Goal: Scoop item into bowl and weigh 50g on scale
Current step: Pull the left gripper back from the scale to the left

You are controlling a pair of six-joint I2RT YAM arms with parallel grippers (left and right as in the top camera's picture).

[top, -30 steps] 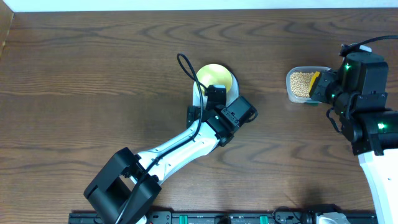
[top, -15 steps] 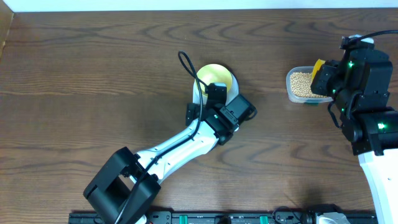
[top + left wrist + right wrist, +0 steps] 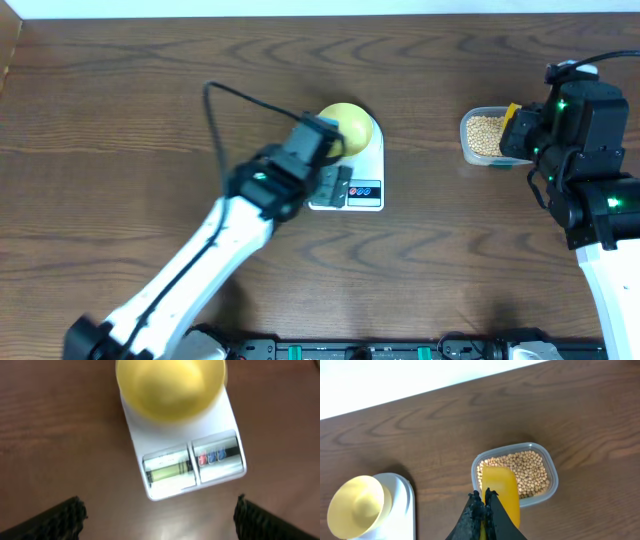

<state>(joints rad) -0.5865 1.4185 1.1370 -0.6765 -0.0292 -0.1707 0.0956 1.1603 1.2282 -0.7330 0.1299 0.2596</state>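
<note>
The left hand hangs spread wide, holding nothing. Just ahead of it sits the scale, with the bowl on its far end. Over there the right hand pinches the yellow scoop, its cup just ahead over the beans in the clear tub.

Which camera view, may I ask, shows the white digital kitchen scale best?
The left wrist view: the white digital kitchen scale shows almost whole, display and buttons included, though blurred. Overhead, the left arm covers part of it. The right wrist view catches only one end under the pale yellow round bowl.
</note>
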